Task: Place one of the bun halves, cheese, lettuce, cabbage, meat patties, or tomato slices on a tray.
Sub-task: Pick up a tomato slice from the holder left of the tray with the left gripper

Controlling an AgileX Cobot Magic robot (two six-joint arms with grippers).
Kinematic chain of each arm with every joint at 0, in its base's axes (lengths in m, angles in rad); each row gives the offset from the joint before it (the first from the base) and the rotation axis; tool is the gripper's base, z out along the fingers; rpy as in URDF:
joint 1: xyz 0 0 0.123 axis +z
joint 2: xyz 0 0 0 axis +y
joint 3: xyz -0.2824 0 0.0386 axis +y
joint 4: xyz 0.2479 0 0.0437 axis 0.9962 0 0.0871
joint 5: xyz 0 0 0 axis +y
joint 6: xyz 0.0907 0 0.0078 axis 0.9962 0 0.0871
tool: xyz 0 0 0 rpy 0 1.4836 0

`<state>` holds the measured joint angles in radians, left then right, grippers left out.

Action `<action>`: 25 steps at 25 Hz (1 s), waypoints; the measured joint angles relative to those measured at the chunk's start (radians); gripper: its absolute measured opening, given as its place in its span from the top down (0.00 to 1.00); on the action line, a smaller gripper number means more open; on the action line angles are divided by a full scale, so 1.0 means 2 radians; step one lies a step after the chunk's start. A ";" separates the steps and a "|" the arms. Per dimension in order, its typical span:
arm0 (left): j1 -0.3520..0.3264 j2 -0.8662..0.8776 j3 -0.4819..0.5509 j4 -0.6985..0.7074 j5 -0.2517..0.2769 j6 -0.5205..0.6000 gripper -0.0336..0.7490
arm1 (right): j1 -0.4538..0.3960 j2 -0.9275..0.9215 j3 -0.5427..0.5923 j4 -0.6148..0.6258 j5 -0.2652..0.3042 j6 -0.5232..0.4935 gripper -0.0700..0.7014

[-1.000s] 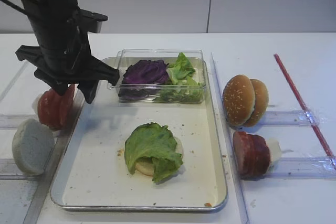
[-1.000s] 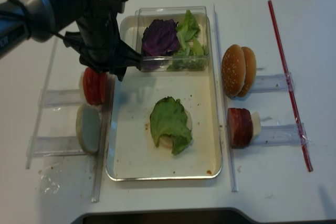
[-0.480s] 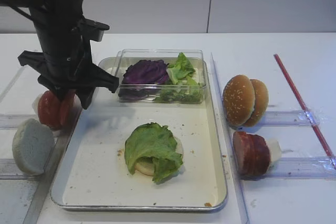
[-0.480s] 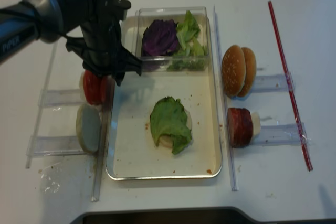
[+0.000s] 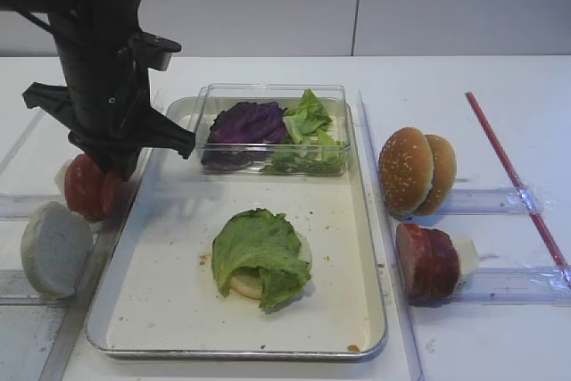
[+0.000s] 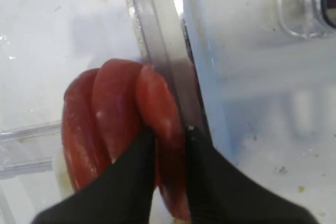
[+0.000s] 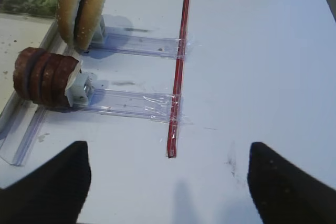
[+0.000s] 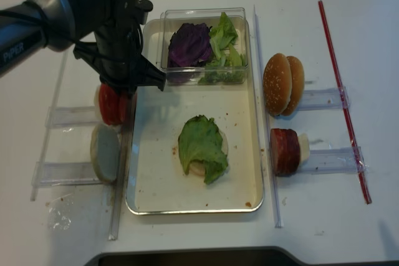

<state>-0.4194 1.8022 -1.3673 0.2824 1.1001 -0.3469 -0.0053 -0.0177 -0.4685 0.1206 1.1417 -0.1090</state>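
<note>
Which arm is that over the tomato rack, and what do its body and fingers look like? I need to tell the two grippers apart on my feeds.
It is the left arm: a rounded grey link with white PIPER lettering, then a bulky matte black wrist with cables. The left gripper has flat, tapered black fingers. The right gripper shows only as two dark rounded finger tips at the bottom of its own view.

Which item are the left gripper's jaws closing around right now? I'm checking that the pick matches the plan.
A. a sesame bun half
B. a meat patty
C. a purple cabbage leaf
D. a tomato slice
D: in the left wrist view the left gripper has its jaws on either side of the outermost of the tomato slices, standing on edge beside the tray rim.
</note>
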 joint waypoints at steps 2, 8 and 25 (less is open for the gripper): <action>0.000 0.000 0.000 0.002 0.000 -0.003 0.84 | 0.000 0.000 0.000 0.000 0.000 0.000 0.11; 0.000 0.000 0.000 0.007 0.001 -0.004 0.89 | 0.000 0.000 0.000 0.000 0.000 0.000 0.11; 0.000 0.000 -0.002 0.008 0.013 -0.004 0.89 | 0.000 0.000 0.000 0.000 0.000 0.000 0.11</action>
<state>-0.4194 1.8022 -1.3718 0.2974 1.1260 -0.3540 -0.0053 -0.0177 -0.4685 0.1206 1.1417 -0.1090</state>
